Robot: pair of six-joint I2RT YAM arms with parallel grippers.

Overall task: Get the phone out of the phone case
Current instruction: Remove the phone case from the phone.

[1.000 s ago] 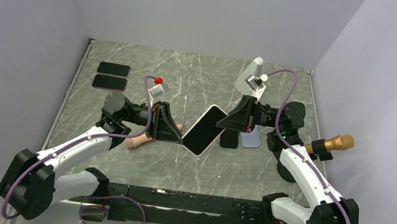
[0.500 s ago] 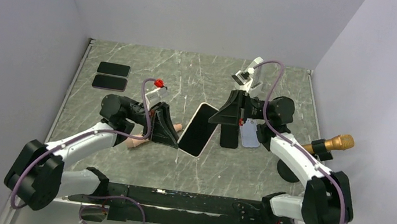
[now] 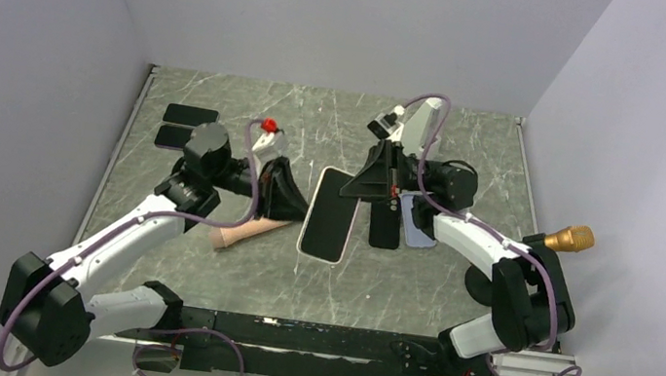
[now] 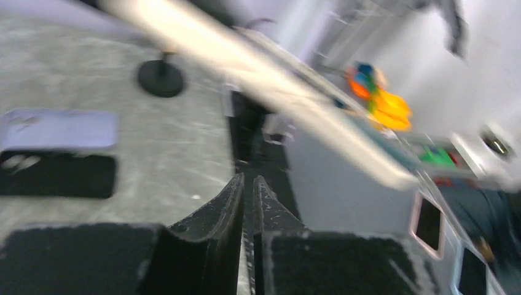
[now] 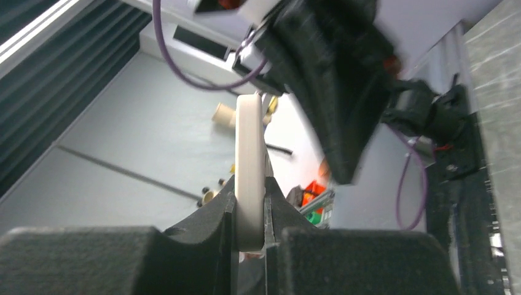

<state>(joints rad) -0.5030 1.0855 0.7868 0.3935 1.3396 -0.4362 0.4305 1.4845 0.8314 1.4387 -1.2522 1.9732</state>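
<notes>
The phone [image 3: 332, 210], dark screen up, sits in its cream-white phone case [image 3: 305, 233] and hangs tilted above the middle of the table. My right gripper [image 3: 361, 186] is shut on the case's upper right edge, seen as a cream slab [image 5: 249, 147] between its fingers [image 5: 250, 184]. My left gripper [image 3: 300, 205] is beside the case's left edge. In the left wrist view its jaws [image 4: 247, 181] are shut with nothing between them, and the blurred case edge [image 4: 276, 80] runs past above them.
Two black phones [image 3: 190, 116] [image 3: 184, 138] lie at the back left. A tan tube-shaped object lies under the left arm. A black phone [image 3: 385, 227] and a lavender case [image 3: 417, 227] lie under the right arm. A gold microphone [image 3: 565, 240] stands at the right.
The cased phone has turned from a diagonal to nearly lengthwise and shifted left. My left gripper has come off its lower corner and moved up and back. The right arm swung left.
</notes>
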